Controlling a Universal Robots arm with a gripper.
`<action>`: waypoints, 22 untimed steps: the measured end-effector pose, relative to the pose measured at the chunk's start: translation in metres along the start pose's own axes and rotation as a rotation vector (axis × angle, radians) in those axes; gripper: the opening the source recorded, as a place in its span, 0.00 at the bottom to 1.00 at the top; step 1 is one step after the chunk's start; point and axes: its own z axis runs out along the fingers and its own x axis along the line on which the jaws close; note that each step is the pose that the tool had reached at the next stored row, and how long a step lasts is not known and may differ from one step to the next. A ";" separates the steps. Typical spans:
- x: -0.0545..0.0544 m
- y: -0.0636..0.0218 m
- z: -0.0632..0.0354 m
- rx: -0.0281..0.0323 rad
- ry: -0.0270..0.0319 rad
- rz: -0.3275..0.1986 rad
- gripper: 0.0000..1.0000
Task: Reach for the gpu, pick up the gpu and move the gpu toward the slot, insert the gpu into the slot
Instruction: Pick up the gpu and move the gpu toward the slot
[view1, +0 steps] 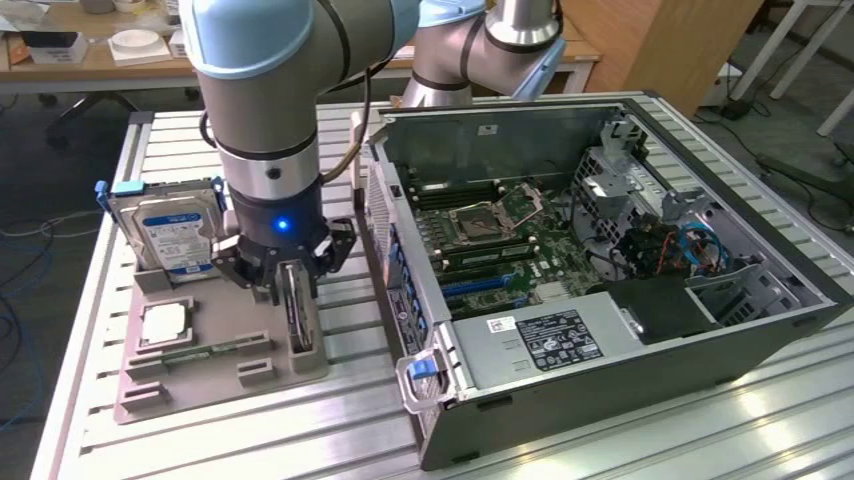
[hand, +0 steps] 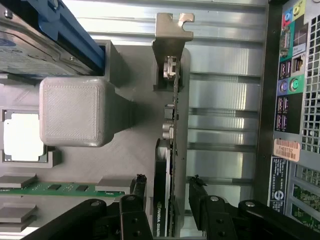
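In the exterior view, your gripper (view1: 291, 285) hangs over the grey holder tray (view1: 160, 385) on the tabletop (view1: 667, 450). It is directly above the gpu (view1: 302, 322), which stands on edge along the tray's side nearest the open computer case (view1: 601, 300).

In the wrist view, the fingers (hand: 141, 186) are spread apart, one on each side of the gpu (hand: 169, 132) and not clamped on it. The card sits in the tray (hand: 135, 160).

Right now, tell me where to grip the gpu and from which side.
Grip the gpu across its two flat faces near the upper edge, coming straight down from above. It stands on edge in the grey holder, thin edge up, bracket at one end; the open pincer straddles it.
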 end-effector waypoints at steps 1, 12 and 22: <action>0.000 0.0021 0.0009 0.0011 0.0001 0.000 0.47; 0.002 0.0109 0.0109 0.0137 0.0004 0.000 0.47; 0.002 0.0110 0.0114 0.0137 0.0003 0.000 0.46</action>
